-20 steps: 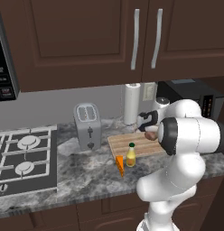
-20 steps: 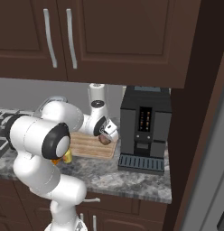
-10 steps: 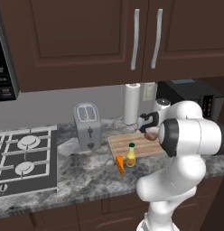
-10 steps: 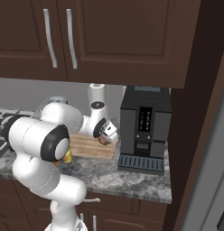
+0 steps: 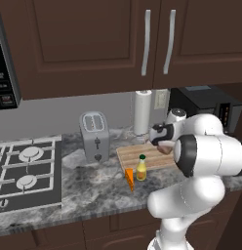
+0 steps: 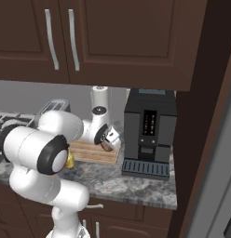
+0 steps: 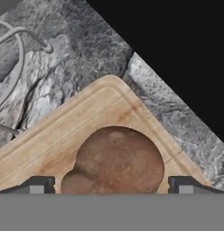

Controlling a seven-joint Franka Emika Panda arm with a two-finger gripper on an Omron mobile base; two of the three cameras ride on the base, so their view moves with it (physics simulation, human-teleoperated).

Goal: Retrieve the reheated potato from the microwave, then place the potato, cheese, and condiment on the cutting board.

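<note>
Arm bent forward over the counter, gripper [image 7: 112,186] pointing down at the cutting board [image 7: 64,131] corner (near the coffee machine [image 6: 149,132]). Jaws spread wide, gripping nothing. Potato [image 7: 116,162] lies on the board between the fingertips [image 7: 38,185].

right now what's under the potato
The potato lies on the cutting board, near one corner, between the open pincer tips. The wood directly beneath it is covered.

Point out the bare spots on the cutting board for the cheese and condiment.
The cutting board is bare from its toaster-side end toward the middle. The coffee machine end is crowded: the potato lies there between the open gripper.
</note>
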